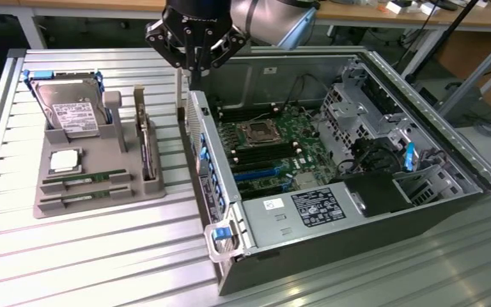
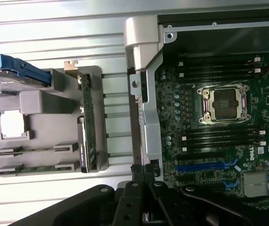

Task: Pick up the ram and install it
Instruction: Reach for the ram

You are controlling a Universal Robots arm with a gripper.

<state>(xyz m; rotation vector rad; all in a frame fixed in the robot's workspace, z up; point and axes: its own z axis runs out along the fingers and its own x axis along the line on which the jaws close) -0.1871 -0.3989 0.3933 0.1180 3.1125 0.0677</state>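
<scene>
The hand (image 1: 196, 78) hangs clenched, its fingers pressed together with nothing between them. It is right above the side wall of the open computer case (image 1: 207, 150), on the exterior view's left. The ram (image 1: 85, 177) sits in a slot of the grey holder (image 1: 54, 208) on the bench (image 1: 100, 256), with a second stick just beside it, well apart from the hand. The same holder carries a hard drive (image 1: 71, 109) and an upright card (image 1: 146, 150). Inside the case the motherboard (image 1: 271, 147) lies exposed.

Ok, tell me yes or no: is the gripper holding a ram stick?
No, the gripper hangs shut and empty over the case edge; both ram sticks lie in the grey tray.
</scene>
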